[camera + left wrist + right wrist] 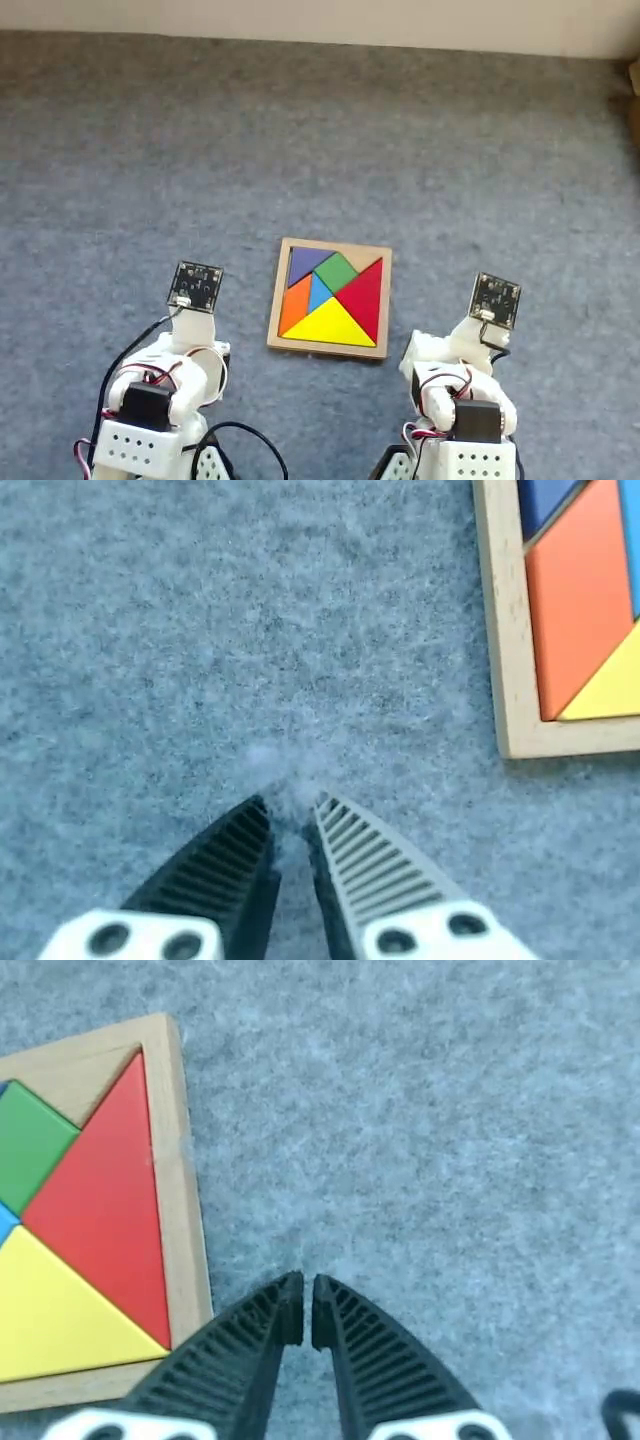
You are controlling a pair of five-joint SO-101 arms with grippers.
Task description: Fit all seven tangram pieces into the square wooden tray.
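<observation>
The square wooden tray (275,300) lies on the carpet between the two arms. Six coloured pieces sit flat in it: red triangle (365,295), yellow triangle (328,325), orange piece (294,306), small blue triangle (318,293), green square (338,272) and purple piece (303,262). A triangular patch of bare wood (75,1085) shows in the tray's far right corner. My left gripper (292,802) hangs shut and empty over carpet, just left of the tray's near left corner (515,742). My right gripper (306,1290) is shut and empty, just right of the tray's near right corner (190,1320).
Grey carpet (320,150) covers the whole table area. The left arm (170,380) and right arm (460,395) are folded back at the near edge, one on each side of the tray. A pale wall strip runs along the far edge.
</observation>
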